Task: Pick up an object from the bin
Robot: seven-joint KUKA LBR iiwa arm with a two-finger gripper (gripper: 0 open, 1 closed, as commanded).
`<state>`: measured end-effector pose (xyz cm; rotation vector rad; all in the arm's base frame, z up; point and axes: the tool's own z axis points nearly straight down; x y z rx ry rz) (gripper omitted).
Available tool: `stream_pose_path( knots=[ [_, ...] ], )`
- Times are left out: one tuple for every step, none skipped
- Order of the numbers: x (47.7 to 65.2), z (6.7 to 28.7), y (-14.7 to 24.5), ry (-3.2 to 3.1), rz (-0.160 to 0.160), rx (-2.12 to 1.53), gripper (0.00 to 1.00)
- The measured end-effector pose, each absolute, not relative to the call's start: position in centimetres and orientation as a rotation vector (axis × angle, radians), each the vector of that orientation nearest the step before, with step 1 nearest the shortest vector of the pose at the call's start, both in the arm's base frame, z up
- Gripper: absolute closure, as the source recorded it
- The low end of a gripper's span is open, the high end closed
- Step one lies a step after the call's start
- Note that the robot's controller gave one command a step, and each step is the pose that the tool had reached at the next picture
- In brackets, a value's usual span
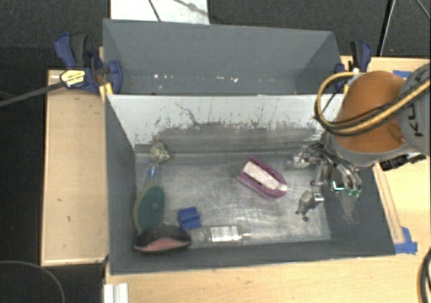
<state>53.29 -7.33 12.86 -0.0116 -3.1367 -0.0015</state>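
Gripper hangs beside an oblong purple case in scuffed metal bin

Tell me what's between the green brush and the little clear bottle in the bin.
A blue block lies between the green brush and the clear bottle; the camera view shows it on the floor between them.
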Motion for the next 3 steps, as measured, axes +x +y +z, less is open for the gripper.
stream_pose_path(
  knots=[
    [58.5, 8.6, 1.6, -3.142, -0.008, -0.156, 0.00],
    [58.6, 8.9, 1.0, -3.144, -0.002, -0.161, 1.00],
    [58.1, 22.0, 2.8, -3.144, -0.004, -0.212, 1.00]
  ],
)
